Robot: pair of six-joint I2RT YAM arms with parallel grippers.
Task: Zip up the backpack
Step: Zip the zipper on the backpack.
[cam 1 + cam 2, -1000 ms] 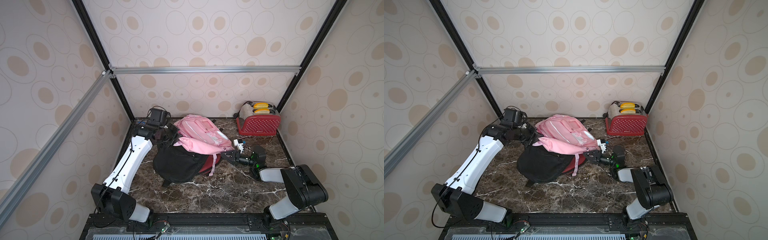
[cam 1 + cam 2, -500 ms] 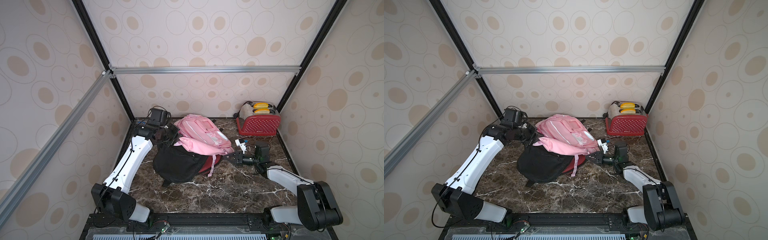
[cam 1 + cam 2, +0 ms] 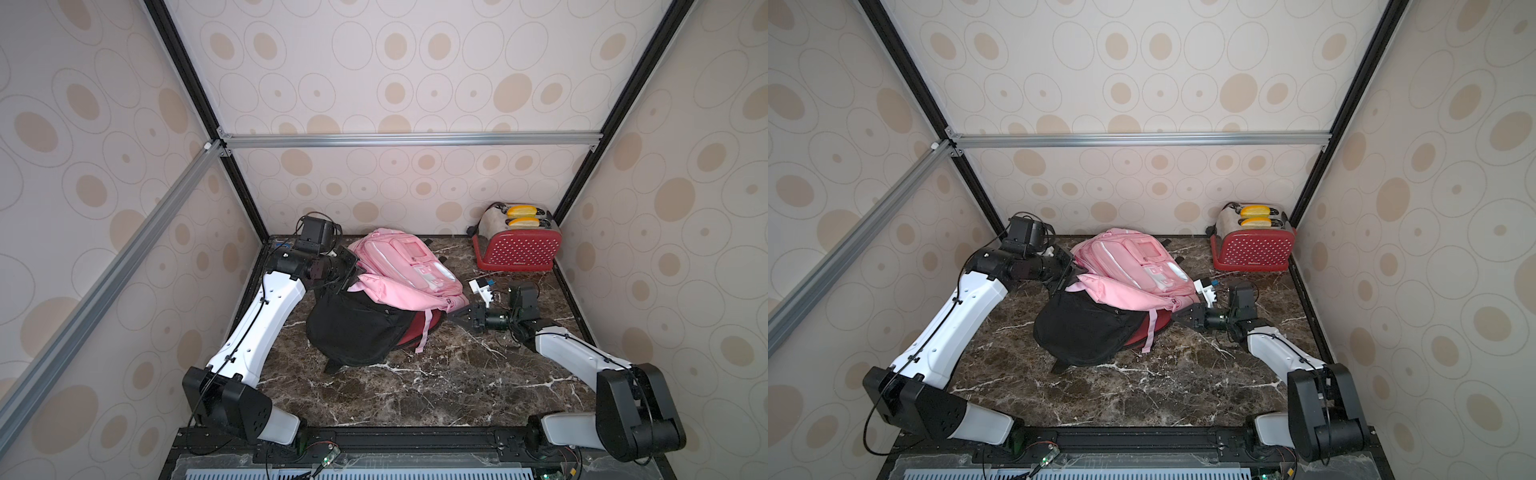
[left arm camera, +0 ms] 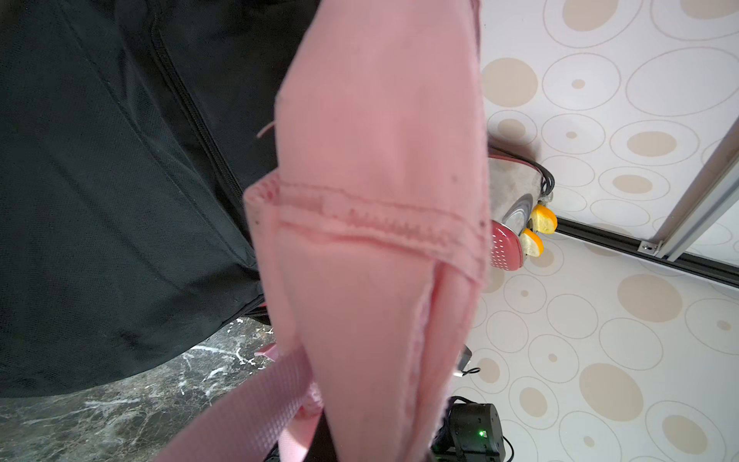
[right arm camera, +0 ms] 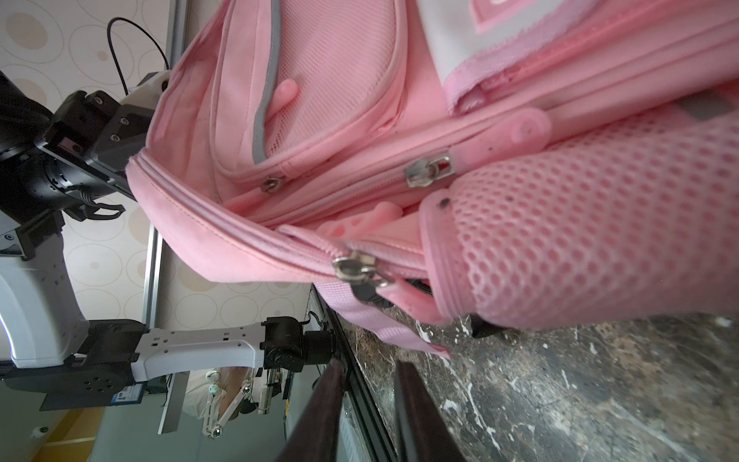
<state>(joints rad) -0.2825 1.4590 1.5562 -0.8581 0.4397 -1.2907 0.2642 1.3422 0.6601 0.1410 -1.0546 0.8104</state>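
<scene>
Black and pressed together, the jaws of the left gripper point(image 3: 347, 277) pinch the raised left edge of the pink backpack point(image 3: 409, 270). The bag lies mid-table on the dark marble tabletop point(image 3: 415, 386), draped over a black bag point(image 3: 353, 328). A silver zipper pull point(image 5: 356, 269) hangs at its right corner. Near it, the right gripper point(image 5: 370, 372) hovers low, jaws slightly spread and empty. A red toaster point(image 3: 517, 249) holding yellow slices point(image 3: 523, 211) stands in the far right corner.

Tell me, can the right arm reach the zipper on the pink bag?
Probably yes: its fingers hang open near the zipper on the bag, with nothing in between.
</scene>
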